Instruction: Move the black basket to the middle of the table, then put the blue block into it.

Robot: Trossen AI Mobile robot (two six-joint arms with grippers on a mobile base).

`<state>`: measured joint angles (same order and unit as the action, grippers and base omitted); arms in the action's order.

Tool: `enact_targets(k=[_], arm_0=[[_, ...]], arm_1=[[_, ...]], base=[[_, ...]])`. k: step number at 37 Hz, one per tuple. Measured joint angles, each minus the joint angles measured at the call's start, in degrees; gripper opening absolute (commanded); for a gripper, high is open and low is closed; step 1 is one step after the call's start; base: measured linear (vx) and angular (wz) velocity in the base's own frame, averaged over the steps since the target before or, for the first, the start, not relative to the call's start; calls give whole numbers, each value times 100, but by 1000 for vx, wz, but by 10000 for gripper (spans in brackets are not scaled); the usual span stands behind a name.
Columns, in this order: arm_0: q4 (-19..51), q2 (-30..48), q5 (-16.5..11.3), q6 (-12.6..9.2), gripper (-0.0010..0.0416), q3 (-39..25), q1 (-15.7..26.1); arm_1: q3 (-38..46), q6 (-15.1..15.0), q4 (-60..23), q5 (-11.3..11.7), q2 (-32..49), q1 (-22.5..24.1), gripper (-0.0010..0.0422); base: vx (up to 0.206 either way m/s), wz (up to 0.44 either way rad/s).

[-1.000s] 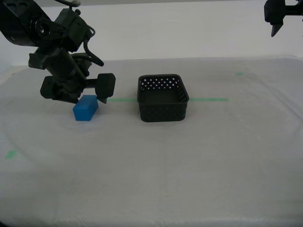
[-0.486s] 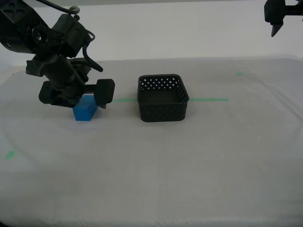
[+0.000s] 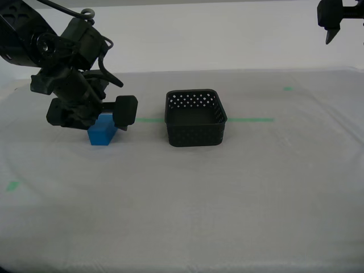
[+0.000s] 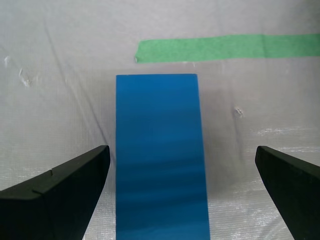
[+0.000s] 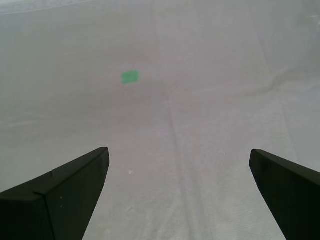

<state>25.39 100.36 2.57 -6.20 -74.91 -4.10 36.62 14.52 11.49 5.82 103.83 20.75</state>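
The blue block (image 3: 103,133) lies on the table (image 3: 227,193) at the exterior view's left, short of the green tape line's end. My second gripper (image 3: 94,120) is down over it and open. In the second wrist view the blue block (image 4: 160,160) runs between the two fingers (image 4: 65,185) of my second gripper (image 4: 182,155), with cloth showing on both sides. The black basket (image 3: 195,118) stands empty near the table's middle, on the tape line. My first gripper (image 3: 335,23) hangs high at the exterior view's top right, open, with only cloth below it (image 5: 179,155).
A green tape line (image 3: 250,119) crosses the table behind the basket, and its end (image 4: 225,47) lies just past the block. Small green marks sit at the far right (image 3: 288,88) and near left (image 3: 12,185) of the exterior view; one mark (image 5: 130,77) shows below my first gripper.
My second gripper has sunk a little and shifted toward the exterior view's left, so it now covers more of the blue block. The block, basket and first arm have not moved.
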Motion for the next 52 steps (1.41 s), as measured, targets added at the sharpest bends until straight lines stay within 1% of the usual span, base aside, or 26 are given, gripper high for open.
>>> enact_targets(k=[10, 14, 18, 30, 49, 50, 52], arm_0=[[0, 0, 0, 0, 393, 0, 2], [0, 0, 0, 0, 394, 0, 2], [0, 0, -2, 0, 394, 0, 0], [0, 0, -2, 0, 394, 0, 2], [0, 0, -2, 0, 393, 0, 0], [0, 0, -2, 0, 394, 0, 0], [0, 0, 0, 0, 394, 0, 0]], arm_1=[[-9, 37, 4, 33, 0, -2, 399], [-11, 37, 4, 57, 0, -7, 381], [-11, 39, 4, 98, 0, -7, 343], [-11, 42, -2, 103, 0, -7, 195], [-11, 39, -9, 103, 0, -4, -2], [-11, 39, -9, 103, 0, -4, -5], [-11, 42, -7, 103, 0, -4, 4]], base=[[0, 0], [0, 0], [0, 0], [0, 0], [0, 0], [0, 0], [0, 0]])
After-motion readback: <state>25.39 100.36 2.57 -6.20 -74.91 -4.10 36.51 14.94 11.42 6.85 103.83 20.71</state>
